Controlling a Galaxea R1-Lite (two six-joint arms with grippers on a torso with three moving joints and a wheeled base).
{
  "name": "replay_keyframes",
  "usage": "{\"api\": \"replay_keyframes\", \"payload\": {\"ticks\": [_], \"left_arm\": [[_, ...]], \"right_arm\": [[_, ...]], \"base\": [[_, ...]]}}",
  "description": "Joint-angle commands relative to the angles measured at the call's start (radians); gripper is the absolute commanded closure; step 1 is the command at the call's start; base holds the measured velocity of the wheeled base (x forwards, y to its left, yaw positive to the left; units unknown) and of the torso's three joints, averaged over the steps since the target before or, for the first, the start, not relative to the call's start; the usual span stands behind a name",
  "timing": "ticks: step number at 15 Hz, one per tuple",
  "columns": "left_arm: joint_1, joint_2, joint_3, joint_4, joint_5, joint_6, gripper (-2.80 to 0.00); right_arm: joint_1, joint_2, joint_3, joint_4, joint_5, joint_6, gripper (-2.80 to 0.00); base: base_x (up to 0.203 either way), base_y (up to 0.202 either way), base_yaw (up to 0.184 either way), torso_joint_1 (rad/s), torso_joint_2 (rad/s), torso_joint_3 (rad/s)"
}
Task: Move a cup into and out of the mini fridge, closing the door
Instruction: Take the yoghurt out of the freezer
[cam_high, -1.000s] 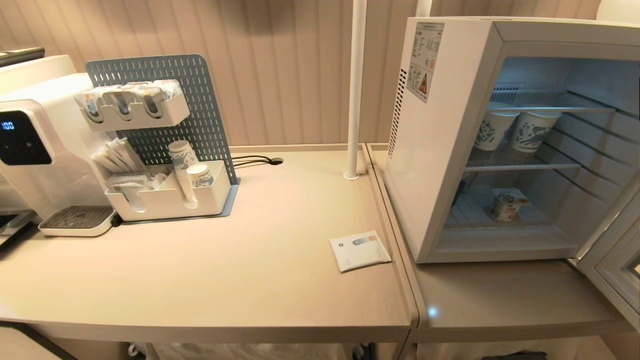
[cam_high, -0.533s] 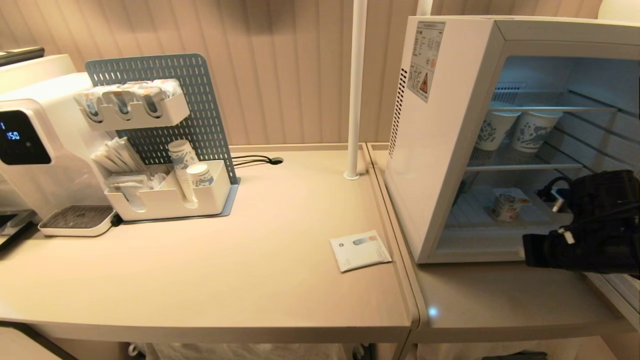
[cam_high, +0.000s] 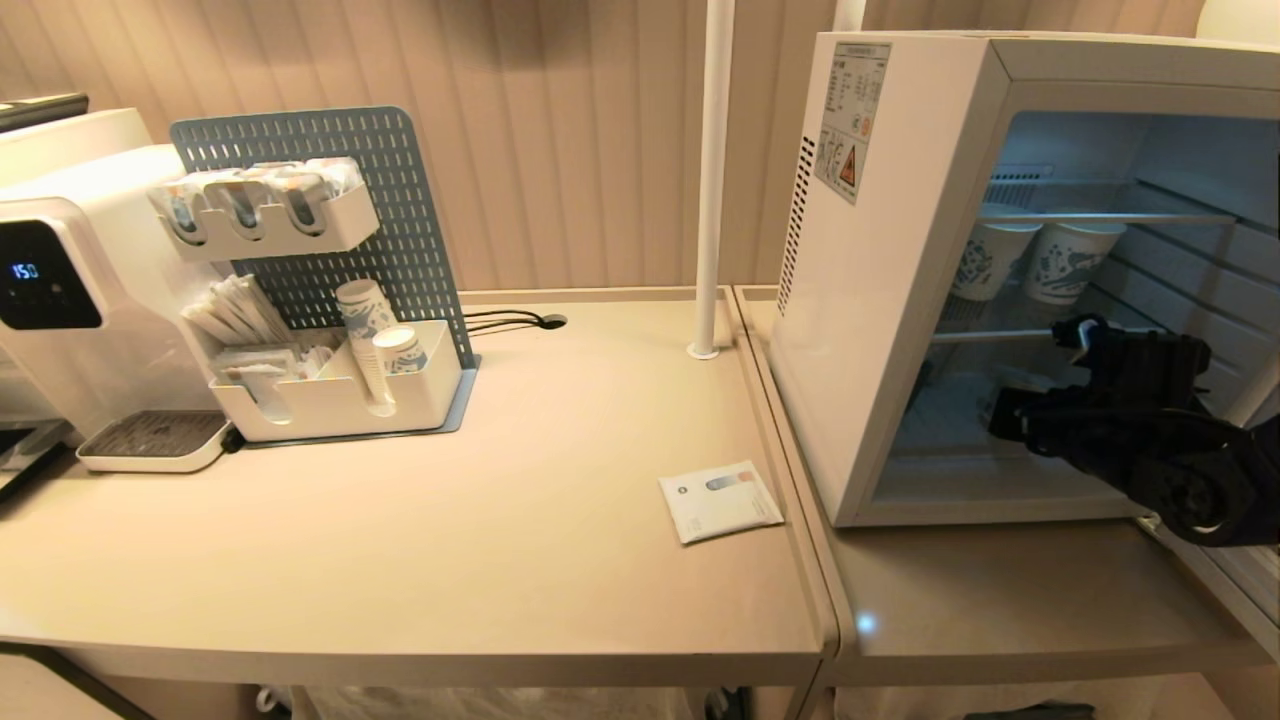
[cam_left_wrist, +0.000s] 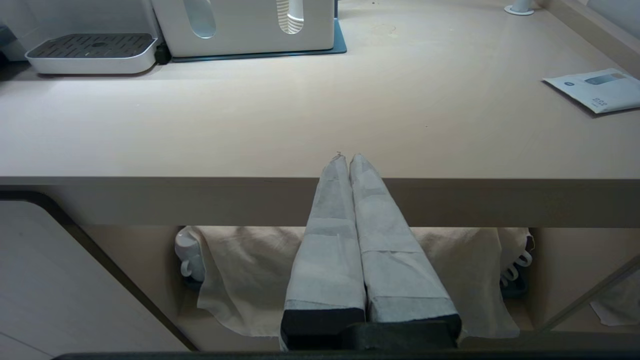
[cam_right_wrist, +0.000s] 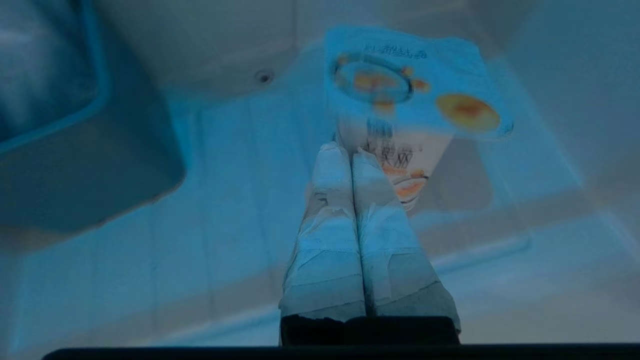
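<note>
The fridge (cam_high: 880, 300) stands on the right part of the counter (cam_high: 500, 560), its door (cam_high: 1235, 560) swung open at the far right edge of the head view. Two paper cups (cam_high: 1030, 262) sit on the wire shelf inside.

The right arm reaches into the lower compartment, and its hand (cam_right_wrist: 350, 156) has both taped fingers (cam_right_wrist: 330, 210) pressed together, narrow, holding nothing. In the right wrist view the fingertips sit just before the cup (cam_right_wrist: 400, 150), which stands upright on the fridge floor with its foil lid showing orange fruit print. Whether the tips touch the cup's side cannot be told. In the head view the arm hides the cup.

The left hand (cam_left_wrist: 348, 159) hangs below the front edge of the counter, fingers shut flat against each other and empty, pointing toward the counter edge.

On the counter, a white packet (cam_high: 720, 500) lies near the fridge's left side. Farther left stands a blue pegboard organiser (cam_high: 330, 280) with cups and sachets, and beside it a white dispenser (cam_high: 70, 300) with a drip tray. A white pole (cam_high: 712, 180) rises between organiser and fridge.
</note>
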Motion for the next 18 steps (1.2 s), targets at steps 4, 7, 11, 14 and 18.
{"api": "replay_keyframes", "payload": {"ticks": [4, 7, 11, 14, 18], "left_arm": [[0.001, 0.000, 0.002, 0.000, 0.001, 0.000, 0.00], [0.001, 0.000, 0.002, 0.000, 0.000, -0.002, 0.00], [0.001, 0.000, 0.002, 0.000, 0.001, -0.003, 0.00], [0.001, 0.000, 0.002, 0.000, 0.001, -0.004, 0.00], [0.001, 0.000, 0.002, 0.000, 0.001, -0.005, 0.00]], "right_arm": [[-0.012, 0.079, 0.017, -0.077, -0.047, -0.013, -2.80], [-0.011, 0.090, 0.062, -0.112, -0.046, -0.027, -2.80], [-0.025, 0.087, 0.034, -0.121, -0.042, -0.059, -2.80], [-0.043, 0.120, -0.022, -0.121, -0.044, -0.068, -2.80], [-0.070, 0.229, -0.115, -0.120, -0.042, -0.072, -2.80]], "base": [[0.000, 0.000, 0.000, 0.000, 0.00, 0.000], [0.000, 0.000, 0.000, 0.000, 0.00, 0.000], [0.000, 0.000, 0.000, 0.000, 0.00, 0.000], [0.000, 0.000, 0.000, 0.000, 0.00, 0.000], [0.000, 0.000, 0.000, 0.000, 0.00, 0.000]]}}
